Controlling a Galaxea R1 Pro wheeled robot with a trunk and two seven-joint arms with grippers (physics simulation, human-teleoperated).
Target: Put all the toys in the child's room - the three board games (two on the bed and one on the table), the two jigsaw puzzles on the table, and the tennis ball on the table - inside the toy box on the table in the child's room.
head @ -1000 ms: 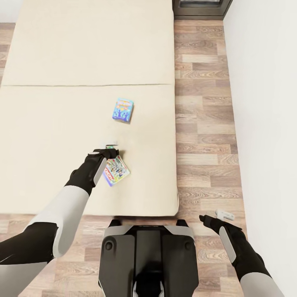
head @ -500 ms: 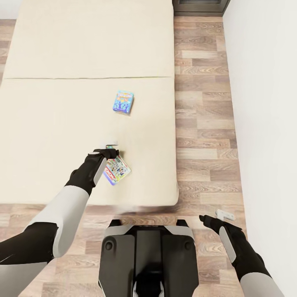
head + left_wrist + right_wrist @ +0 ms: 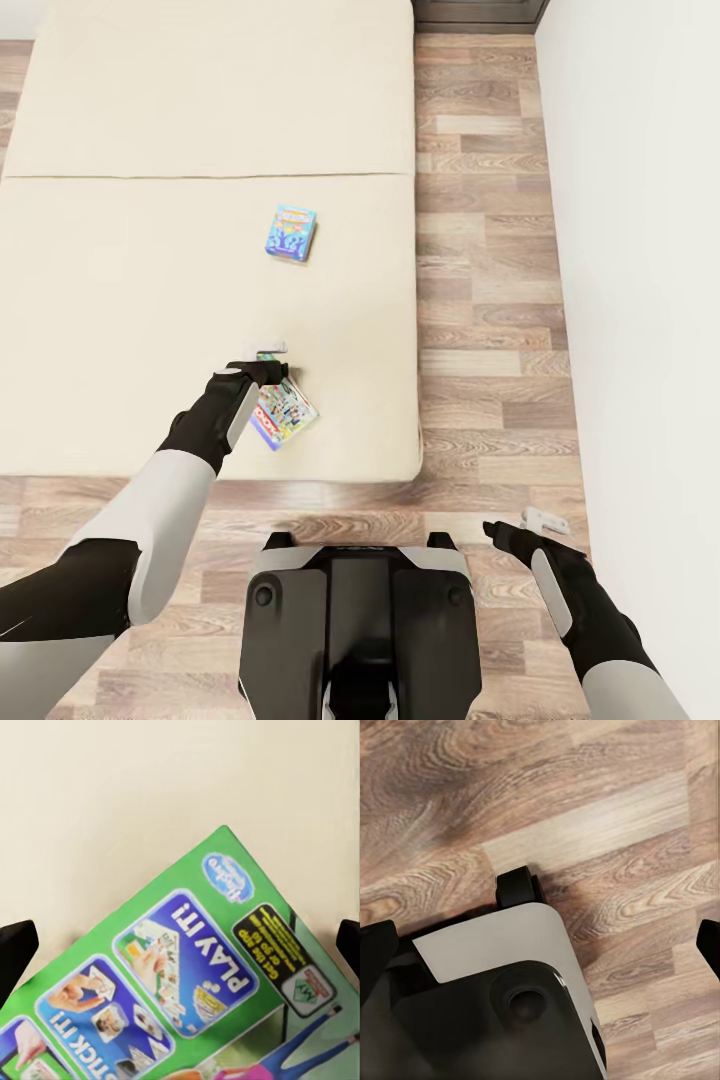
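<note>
My left gripper (image 3: 262, 361) is shut on a colourful board game box (image 3: 282, 416), which hangs tilted just above the near part of the cream bed (image 3: 130, 270). The left wrist view has the box's green printed face (image 3: 187, 975) spanning the gap between the dark fingertips (image 3: 15, 949). A second board game (image 3: 291, 233), blue, lies flat on the bed farther back, apart from the gripper. My right gripper (image 3: 527, 523) hangs open and empty over the wooden floor beside my base; its fingertips (image 3: 373, 949) stand wide apart.
A white wall (image 3: 640, 250) runs close along the right. Wood floor (image 3: 480, 300) forms a strip between bed and wall. Dark furniture (image 3: 478, 14) stands at the far end. My own base (image 3: 502, 982) lies under the right gripper.
The whole view has shifted: the bed's near edge now lies farther from my base, so the camera has backed away. The held box stays in the left gripper; the arms keep their pose.
</note>
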